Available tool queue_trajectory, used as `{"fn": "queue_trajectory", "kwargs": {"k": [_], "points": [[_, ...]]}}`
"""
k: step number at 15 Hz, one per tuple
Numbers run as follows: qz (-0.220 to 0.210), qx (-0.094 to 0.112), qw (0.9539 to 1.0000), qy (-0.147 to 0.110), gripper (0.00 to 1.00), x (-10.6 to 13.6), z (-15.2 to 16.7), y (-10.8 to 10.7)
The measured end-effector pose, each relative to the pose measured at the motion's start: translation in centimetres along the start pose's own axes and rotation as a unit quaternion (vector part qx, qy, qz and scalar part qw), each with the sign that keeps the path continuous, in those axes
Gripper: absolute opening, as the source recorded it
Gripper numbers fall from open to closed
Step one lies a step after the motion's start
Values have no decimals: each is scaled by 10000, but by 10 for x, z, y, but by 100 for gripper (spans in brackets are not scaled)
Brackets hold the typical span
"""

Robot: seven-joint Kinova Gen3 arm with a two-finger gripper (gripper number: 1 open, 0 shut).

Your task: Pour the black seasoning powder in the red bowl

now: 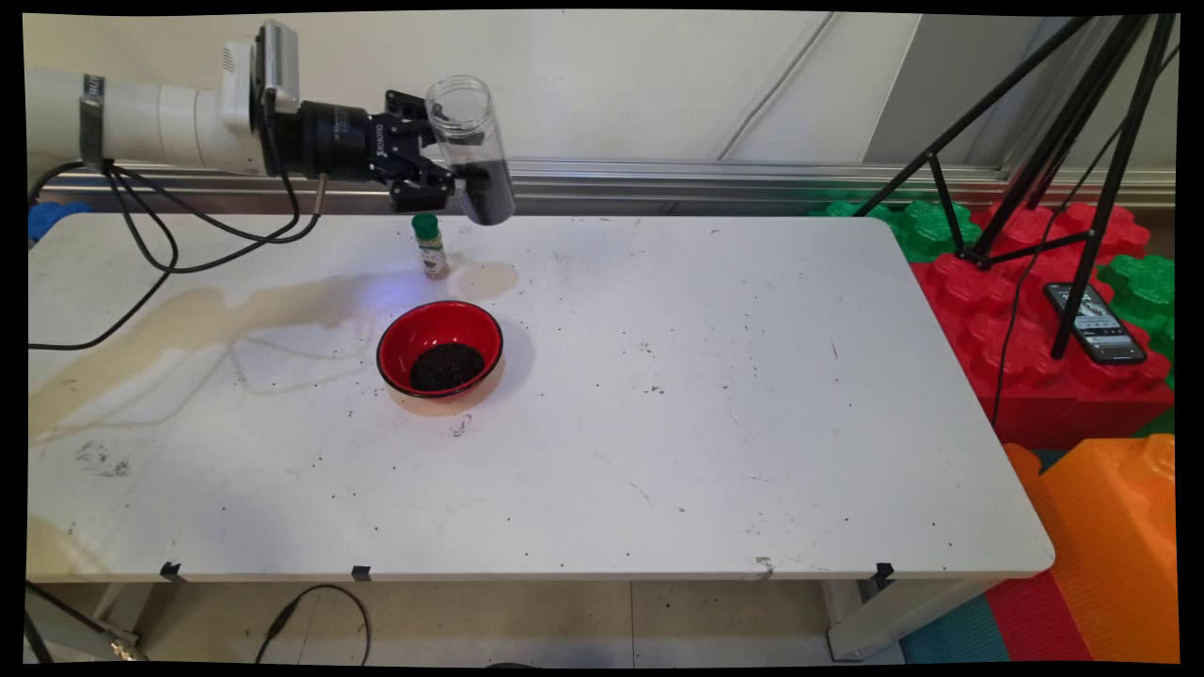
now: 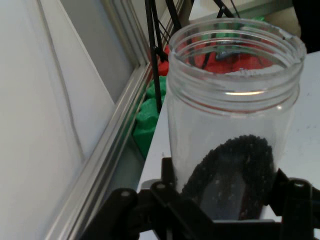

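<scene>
My gripper is shut on a clear open jar, held nearly upright high above the table's back edge. Black grains fill the jar's lower part. In the hand view the jar stands between my fingers, mouth up and leaning a little. Below and in front, a red bowl with black grains in it rests on the white table. A small spice bottle with a green cap stands upright just behind the bowl, almost under the jar.
Black cables hang from the arm over the table's left part. Brownish shadows and scattered grains mark the table. A black tripod and a phone sit on red and green blocks at the right.
</scene>
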Motion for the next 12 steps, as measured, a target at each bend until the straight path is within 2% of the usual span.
{"fn": "queue_trajectory", "kwargs": {"k": [7,12], "points": [[-736,-264,9969,65,0,11,27,21],[-1012,-428,9939,79,0,15,47,38]]}}
